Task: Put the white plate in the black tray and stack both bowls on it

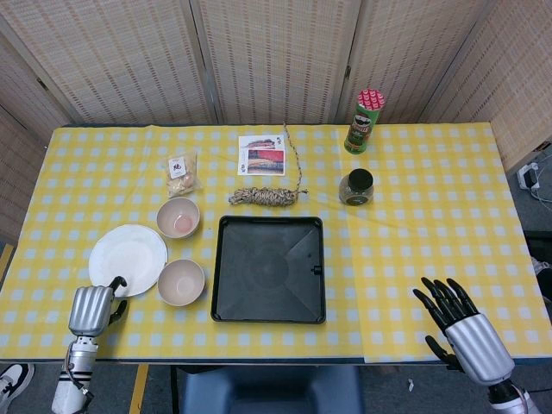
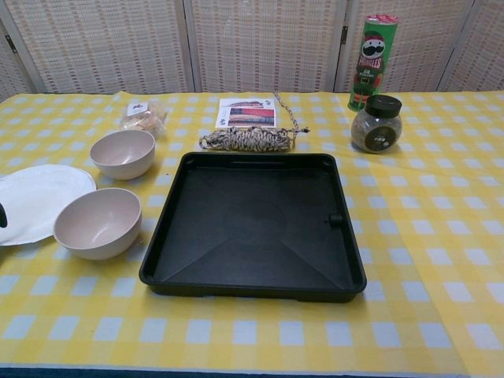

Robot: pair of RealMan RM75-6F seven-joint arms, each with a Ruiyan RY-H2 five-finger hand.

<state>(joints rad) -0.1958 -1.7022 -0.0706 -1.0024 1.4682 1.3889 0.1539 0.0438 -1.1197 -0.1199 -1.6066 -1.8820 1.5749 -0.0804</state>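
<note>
my left hand (image 1: pixel 90 309) sits at the near table edge just below the white plate (image 1: pixel 128 255), fingers curled in and holding nothing that i can see. my right hand (image 1: pixel 461 332) hangs over the near right corner with its fingers spread apart, empty. the plate lies flat on the tablecloth left of the black tray (image 1: pixel 268 269), with one bowl (image 1: pixel 181 281) between them and the other bowl (image 1: pixel 178 216) just behind.
</note>
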